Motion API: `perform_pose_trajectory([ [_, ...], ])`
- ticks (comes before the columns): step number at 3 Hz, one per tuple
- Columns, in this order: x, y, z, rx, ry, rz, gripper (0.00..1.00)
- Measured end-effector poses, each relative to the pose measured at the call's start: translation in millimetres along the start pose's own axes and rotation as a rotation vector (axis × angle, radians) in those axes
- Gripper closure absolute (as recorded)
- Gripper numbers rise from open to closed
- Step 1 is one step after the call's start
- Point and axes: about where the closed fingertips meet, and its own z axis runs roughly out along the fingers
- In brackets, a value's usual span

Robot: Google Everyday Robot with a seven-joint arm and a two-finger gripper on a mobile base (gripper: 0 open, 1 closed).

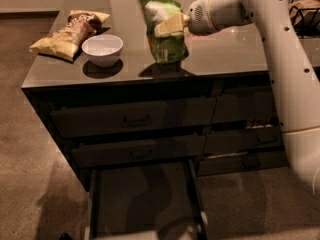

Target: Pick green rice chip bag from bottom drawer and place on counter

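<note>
The green rice chip bag (164, 28) stands between my gripper's fingers, its lower edge on the counter (225, 54). The gripper is opening around the bag's middle, reaching in from the right on the white arm (270, 39). The bottom drawer (142, 199) stands pulled open below the left column of drawers, and its inside looks dark and empty.
A white bowl (102, 49) sits on the counter's left part, with yellow-and-brown chip bags (67, 31) behind it. Closed handled drawers (132, 120) fill the cabinet front. A wire basket (306, 4) is at the far right.
</note>
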Motion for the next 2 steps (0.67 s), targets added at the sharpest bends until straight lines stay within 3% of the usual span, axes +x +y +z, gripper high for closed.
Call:
perform_pose_trajectory([
  [1,-0.6,-1.0,2.5,0.003,-0.002,-0.001,0.0],
  [2,-0.6,-1.0,2.5,0.003,-0.002,-0.001,0.0],
])
